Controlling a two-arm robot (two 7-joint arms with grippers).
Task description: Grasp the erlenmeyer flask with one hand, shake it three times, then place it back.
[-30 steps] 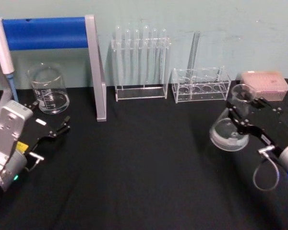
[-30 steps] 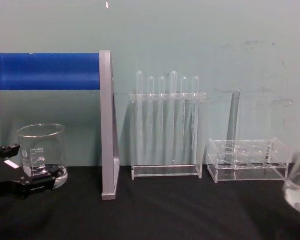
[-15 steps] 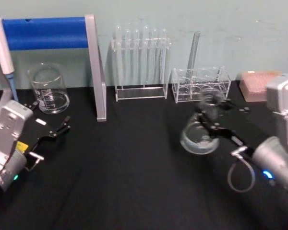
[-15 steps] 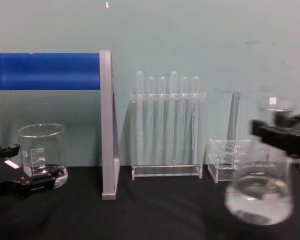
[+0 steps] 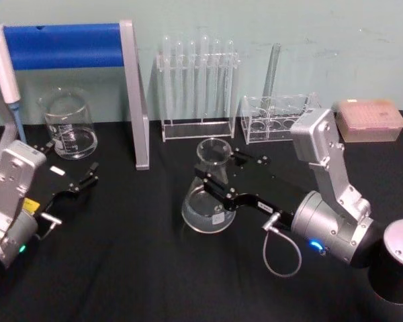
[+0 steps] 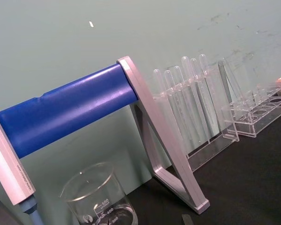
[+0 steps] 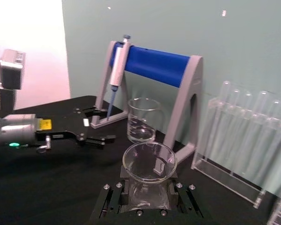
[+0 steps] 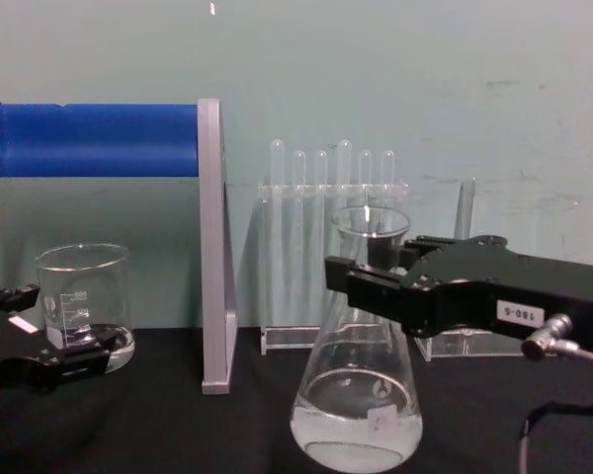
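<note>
The erlenmeyer flask (image 5: 208, 201) is clear glass with a little clear liquid in its wide base. It stands upright near the middle of the black table. My right gripper (image 5: 219, 176) is shut on the flask's neck just below the flared rim, which shows in the chest view on the flask (image 8: 358, 405) and right gripper (image 8: 371, 276). In the right wrist view I look down into the flask rim (image 7: 149, 161) between the fingers (image 7: 113, 197). I cannot tell whether the base touches the table. My left gripper (image 5: 88, 176) rests open at the left, in front of the beaker.
A glass beaker (image 5: 68, 127) stands back left under a blue pipette stand (image 5: 60, 45) with a pipette (image 5: 3, 64). Along the back wall are a test tube rack (image 5: 196, 87), a low clear rack (image 5: 279, 121) and a pink box (image 5: 368, 119).
My right gripper has carried the flask from the far right leftward to the middle of the table. The left arm has not moved.
</note>
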